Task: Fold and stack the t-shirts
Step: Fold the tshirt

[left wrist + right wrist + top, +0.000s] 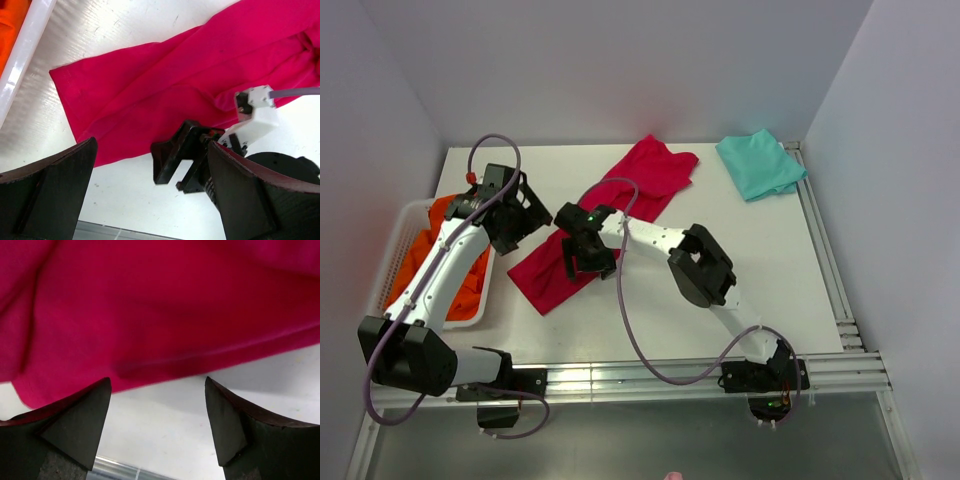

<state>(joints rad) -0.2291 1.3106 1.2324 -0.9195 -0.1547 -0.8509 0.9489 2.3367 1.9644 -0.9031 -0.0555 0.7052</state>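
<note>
A crimson-red t-shirt lies spread diagonally across the table, partly crumpled. My right gripper hovers over its near long edge, open. In the right wrist view the red t-shirt fills the top, and its hem lies just beyond my right gripper, with only bare table between the fingers. My left gripper stands wide open, left of the shirt's lower end and next to the basket. In the left wrist view the left gripper holds nothing, and the red t-shirt and right gripper lie ahead. A folded teal-green t-shirt rests at the far right.
A white slatted basket stands at the table's left edge with orange garments inside; its rim shows in the left wrist view. A metal rail runs along the right edge. A light purple cable loops over the near table.
</note>
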